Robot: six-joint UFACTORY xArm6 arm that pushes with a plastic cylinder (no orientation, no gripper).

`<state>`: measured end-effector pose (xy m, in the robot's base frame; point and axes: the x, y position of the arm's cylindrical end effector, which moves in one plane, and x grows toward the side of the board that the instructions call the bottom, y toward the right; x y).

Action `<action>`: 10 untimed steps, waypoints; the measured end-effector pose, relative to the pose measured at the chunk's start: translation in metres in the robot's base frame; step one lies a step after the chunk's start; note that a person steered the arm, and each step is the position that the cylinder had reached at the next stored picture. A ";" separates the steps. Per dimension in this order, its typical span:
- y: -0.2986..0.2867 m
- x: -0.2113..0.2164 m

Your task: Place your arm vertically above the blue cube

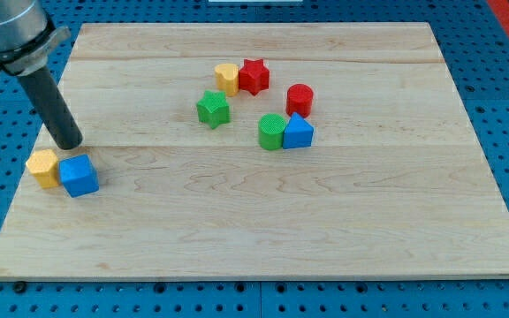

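The blue cube [79, 175] lies near the board's left edge, touching a yellow block [42, 167] on its left. My tip [67, 144] rests on the board just above these two blocks in the view, slightly left of the blue cube and close to it. The dark rod rises from the tip toward the view's top left.
A cluster lies at the upper middle of the wooden board [263, 221]: a yellow block [227, 78], a red star [254, 76], a green star [212, 109], a red cylinder [300, 99], a green cylinder [271, 132] and a blue triangular block [298, 132].
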<state>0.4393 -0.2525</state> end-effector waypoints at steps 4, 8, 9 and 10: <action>0.000 0.026; 0.010 -0.043; 0.012 -0.046; 0.040 -0.099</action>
<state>0.3399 -0.2127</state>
